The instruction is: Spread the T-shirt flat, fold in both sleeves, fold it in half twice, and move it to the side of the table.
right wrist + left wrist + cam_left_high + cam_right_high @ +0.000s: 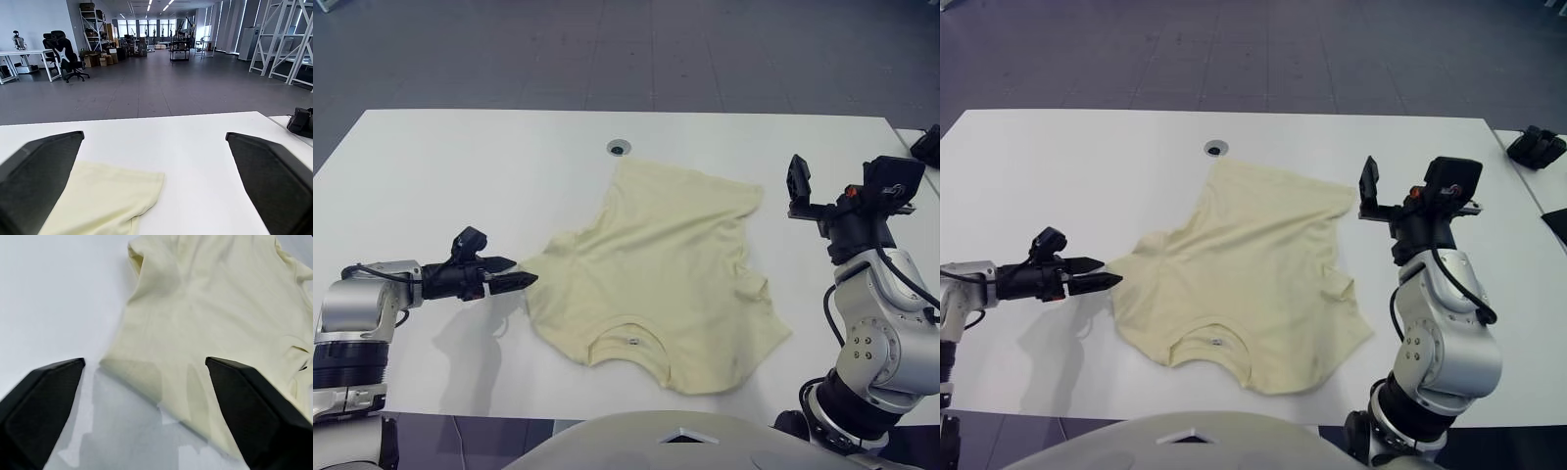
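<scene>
Tabletop [460, 166] lies open left, right and beyond the rumpled T-shirt [656, 274], with a round cable grommet [620, 148] just past its far corner

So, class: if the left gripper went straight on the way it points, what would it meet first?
Probably the sleeve edge of the T-shirt, ahead of the open left gripper, though its height over the table is unclear.
</scene>
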